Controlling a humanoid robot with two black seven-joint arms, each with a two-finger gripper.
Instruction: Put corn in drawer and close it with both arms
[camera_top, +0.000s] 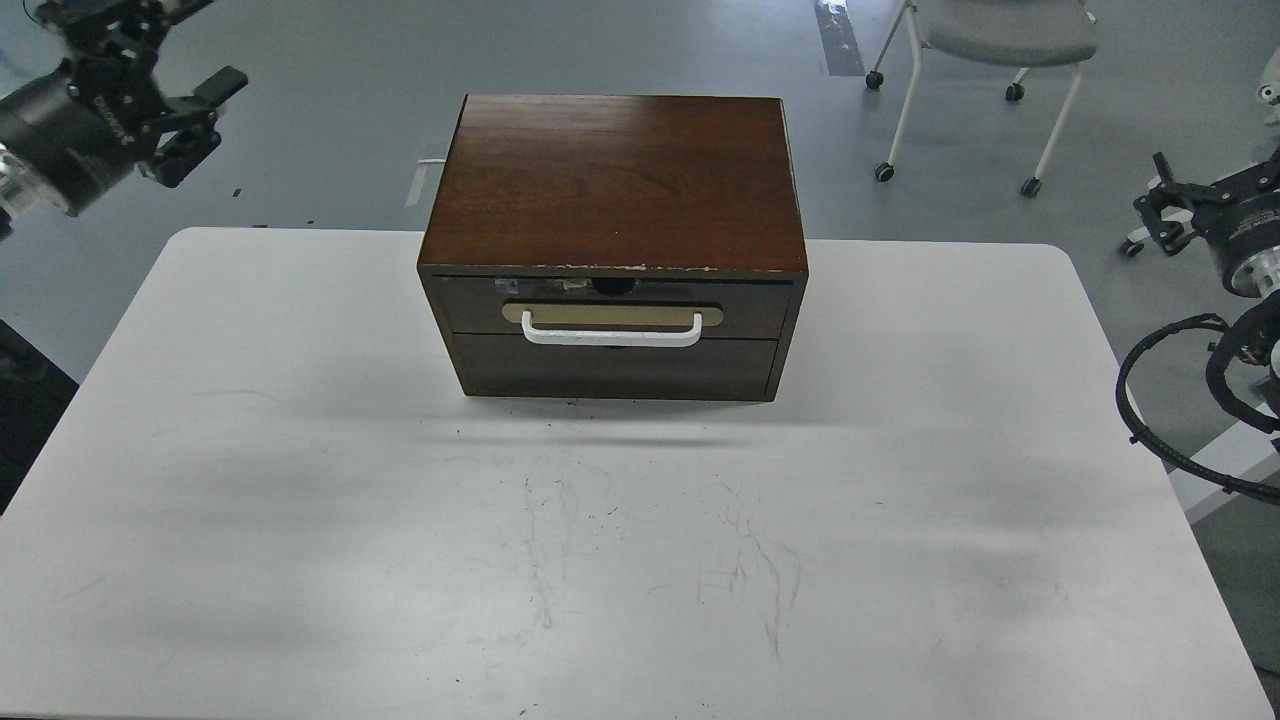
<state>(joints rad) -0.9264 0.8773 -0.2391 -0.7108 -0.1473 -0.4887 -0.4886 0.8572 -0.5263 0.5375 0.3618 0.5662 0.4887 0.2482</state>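
The corn was nowhere in our view: not on the white table (300, 500), not in either pincer. We judged it most likely already inside the drawer (615, 305), though we could not see in. The drawer, the upper one in the dark brown wooden cabinet (615, 180) standing at the middle of the table's far edge, sat flush or very nearly so, its white bar handle (612, 333) facing us with its long axis running left to right.

Both arms were well apart from it. Our left gripper (195, 120) hung up past the table's far left corner, its fingers parted and holding nothing. Our right gripper (1170, 215) was beyond the far right corner, dark and partly cut off; we could not tell how far it was open. Neither was clearly nearer the handle.
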